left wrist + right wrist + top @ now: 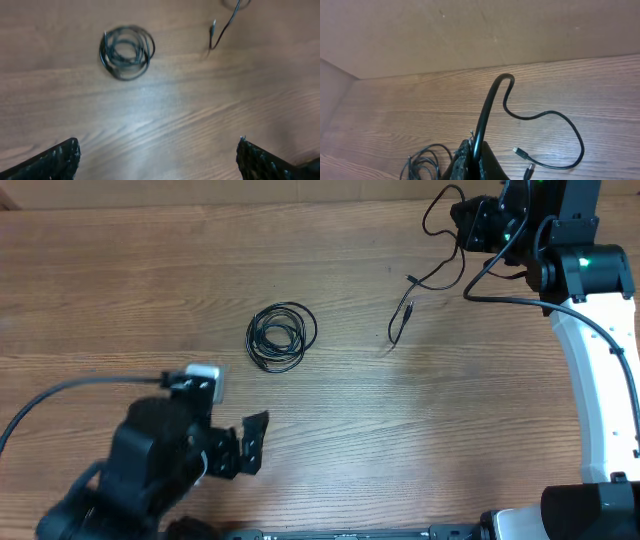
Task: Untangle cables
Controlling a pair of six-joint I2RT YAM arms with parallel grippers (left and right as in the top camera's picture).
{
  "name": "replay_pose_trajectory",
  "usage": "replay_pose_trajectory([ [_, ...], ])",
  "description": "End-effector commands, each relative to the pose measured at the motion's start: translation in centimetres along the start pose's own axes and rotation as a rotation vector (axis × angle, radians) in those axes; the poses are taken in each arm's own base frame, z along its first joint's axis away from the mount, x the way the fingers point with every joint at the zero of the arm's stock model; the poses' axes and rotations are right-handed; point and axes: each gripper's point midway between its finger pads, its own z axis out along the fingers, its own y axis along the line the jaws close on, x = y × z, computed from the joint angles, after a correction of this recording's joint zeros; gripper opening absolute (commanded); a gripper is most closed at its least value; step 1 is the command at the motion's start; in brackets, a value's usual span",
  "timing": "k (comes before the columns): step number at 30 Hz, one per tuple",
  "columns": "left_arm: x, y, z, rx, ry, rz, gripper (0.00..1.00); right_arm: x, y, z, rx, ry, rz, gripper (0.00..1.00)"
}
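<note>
The coiled bundle [282, 337] of cables lies in the middle of the counter [120, 300]. It is well apart from the loose cable [401, 320], which trails from the right gripper [462, 225]; that gripper's jaws are clamped on it near the far edge. If the right gripper releases carelessly, the loose cable could flop back toward the coil or slip off the edge. The left gripper [255, 442], wide apart and empty, could catch several loops at once and tighten the tangle. The right wrist view shows the pinch and two plug ends [520, 151] close up, which the overhead does not. The left wrist view shows the coil lying ahead of its spread fingers [60, 160].
</note>
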Motion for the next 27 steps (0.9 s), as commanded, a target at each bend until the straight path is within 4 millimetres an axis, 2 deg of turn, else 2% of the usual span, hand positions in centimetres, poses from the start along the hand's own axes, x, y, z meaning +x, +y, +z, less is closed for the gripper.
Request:
replay_pose_trajectory([
  [1, -0.6, 0.6, -1.1, -0.017, -0.081, 0.022, 0.99, -0.8, 0.0, -0.3, 0.004, -0.029, -0.040, 0.04],
  [8, -0.3, 0.7, -1.0, -0.023, -0.072, 0.022, 1.00, -3.4, 4.0, -0.9, -0.203, -0.129, -0.114, 0.04],
  [11, -0.4, 0.7, -0.9, -0.024, -0.069, 0.022, 1.00, -5.0, 5.8, -1.6, -0.293, -0.199, -0.166, 0.04],
  [14, -0.4, 0.7, -0.9, -0.024, -0.068, 0.022, 0.99, -7.0, 6.7, -2.4, -0.323, -0.290, -0.216, 0.04],
  [16, -0.4, 0.7, -0.9, -0.024, -0.068, 0.022, 1.00, -8.1, 6.4, -2.8, -0.309, -0.336, -0.228, 0.04],
  [20, -0.4, 0.7, -0.9, -0.024, -0.068, 0.022, 1.00, -9.5, 4.5, -3.6, -0.273, -0.377, -0.202, 0.04],
  [25, -0.4, 0.7, -0.9, -0.024, -0.068, 0.022, 1.00, -11.7, 0.4, -5.9, -0.190, -0.436, -0.178, 0.04],
  [27, -0.4, 0.7, -0.9, -0.024, -0.068, 0.022, 1.00, -12.8, -2.3, -7.2, -0.135, -0.467, -0.159, 0.03],
])
